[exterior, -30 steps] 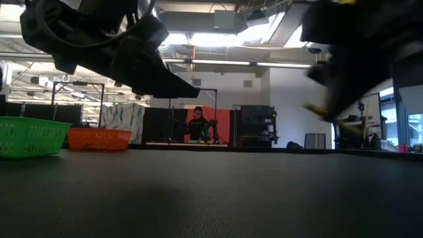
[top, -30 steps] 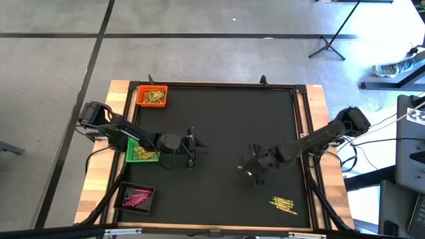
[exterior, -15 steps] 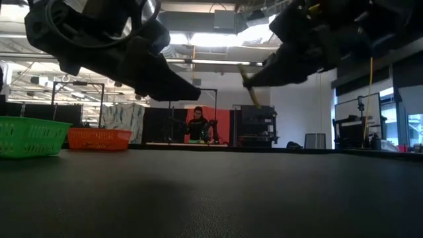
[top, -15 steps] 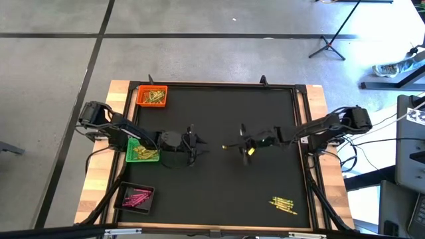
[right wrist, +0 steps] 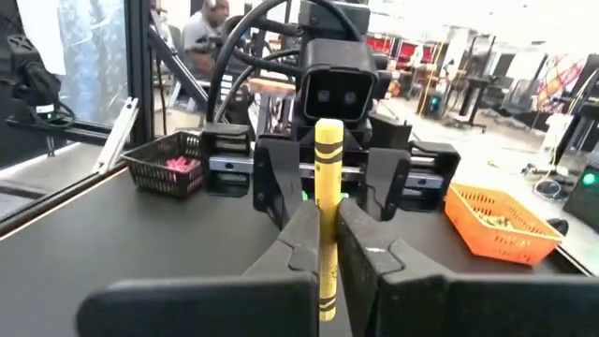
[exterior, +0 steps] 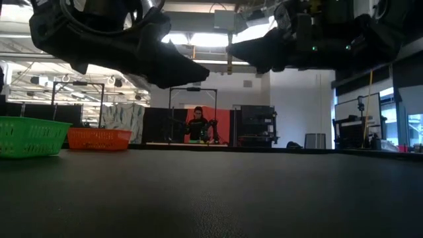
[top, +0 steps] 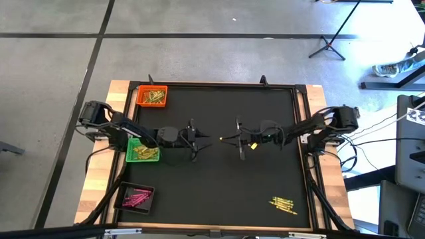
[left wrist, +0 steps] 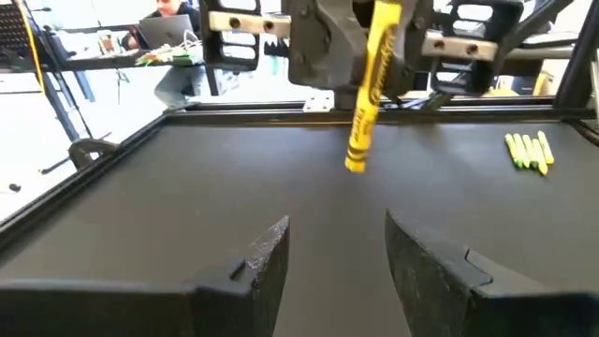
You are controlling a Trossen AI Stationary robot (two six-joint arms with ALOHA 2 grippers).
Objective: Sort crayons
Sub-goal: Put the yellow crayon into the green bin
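The black table mat (top: 219,179) carries everything, and places here are given from the green tray (top: 142,151), which sits at the mat's left edge. Only the high view shows all three trays: one green tray holding yellow crayons (top: 143,154), one orange tray (top: 152,96) beyond it toward the far edge holding gold crayons (top: 155,97), and one black tray (top: 136,197) on the near side of it holding pink crayons (top: 135,198). The low view catches just the green and orange trays, and a person (exterior: 196,125) far off in the room.

The left gripper (top: 196,139) hangs just right of the green tray with its fingers spread, holding nothing; the left wrist view shows the gap between them clearly. The right gripper (top: 232,139) faces it from farther right, near the mat's middle, fingers clenched on one yellow crayon (right wrist: 326,211). The wrist views show that crayon standing across the fingers, label visible; from above it is only a speck.

A loose cluster of yellow crayons (top: 283,204) lies well apart from the green tray, near the mat's near right corner. The left wrist view shows about four there (left wrist: 530,152); the exact count is unclear.
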